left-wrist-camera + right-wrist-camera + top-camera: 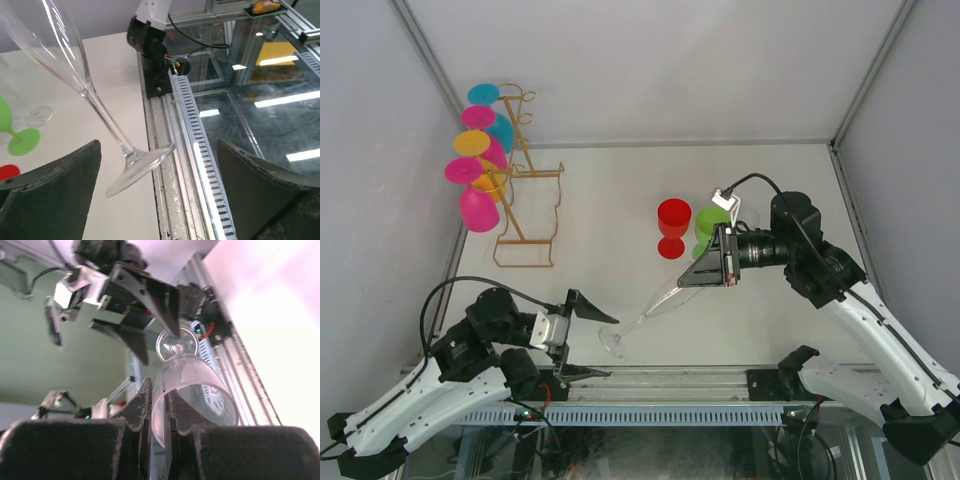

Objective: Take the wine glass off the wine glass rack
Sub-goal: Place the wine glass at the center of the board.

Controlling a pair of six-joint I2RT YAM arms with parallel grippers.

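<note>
The left tool stood wide apart, its dark fingers framing a clear wine glass without touching it. The glass leaned steeply, bowl up at the left, foot tilted by the edge of the bench beside a slotted metal rail. A green glass stood upright farther left, and a black arm base sat on the rail.

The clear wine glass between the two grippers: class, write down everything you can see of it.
The clear wine glass is colourless and see-through: a tall narrow bowl, thin stem, round foot. It is steeply tilted at the near edge of the table, foot lowest. The right gripper is shut on the bowl's wall at the rim. The left gripper stands open on both sides of the foot, not touching it.
</note>
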